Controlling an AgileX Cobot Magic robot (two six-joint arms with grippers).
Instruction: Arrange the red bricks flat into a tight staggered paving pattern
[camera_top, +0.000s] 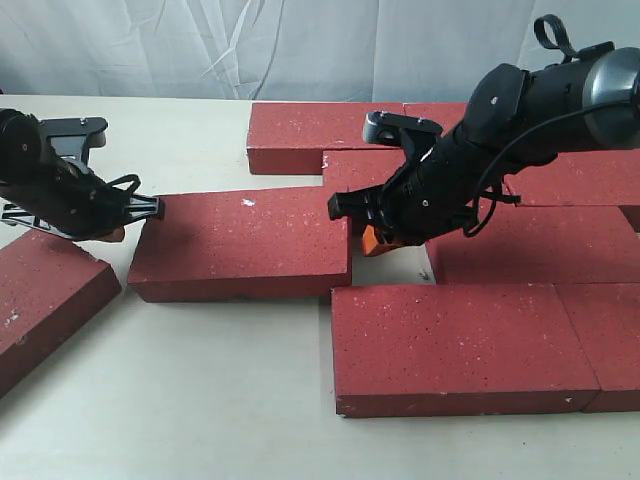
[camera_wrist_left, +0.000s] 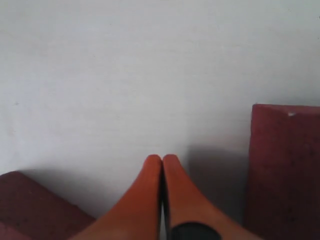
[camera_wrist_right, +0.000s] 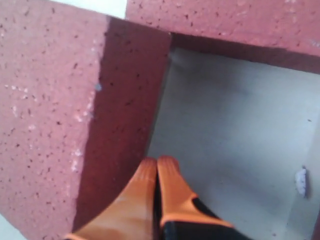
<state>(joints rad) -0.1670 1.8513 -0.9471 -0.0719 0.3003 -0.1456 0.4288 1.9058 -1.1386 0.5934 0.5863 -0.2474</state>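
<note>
The left jaws are closed on nothing. Their orange fingertips (camera_wrist_left: 150, 172) are pressed flat together over bare tabletop (camera_wrist_left: 125, 75). Whether the tips touch the surface cannot be told. They sit in the gap between two of the red bricks (camera_top: 540, 245). The middle brick (camera_top: 240, 240) has its left end just beside them. The left brick (camera_top: 45, 295) lies askew at the tabletop's left edge, apart from all the others.

The right jaws are also closed and empty, fingertips (camera_wrist_right: 172, 182) together. They point down into a small bare pocket (camera_wrist_right: 240, 130) walled by bricks, and one brick's side face stands just beside the tips. In the exterior view this pocket lies off the right end of the middle brick. The right arm (camera_top: 520, 110) reaches to it across the bricks behind.

The front brick (camera_top: 455, 345) lies flat in front of the pocket. Its back left corner meets the middle brick's front right corner, though actual contact cannot be made out. Its right end butts against another brick (camera_top: 612, 340), which runs off toward the tabletop's right edge. Behind the pocket more bricks lie flat in rows, offset from one another. The back brick (camera_top: 320, 135) lies nearest the tabletop's back edge. All are dark red with fine pale speckles.
</note>
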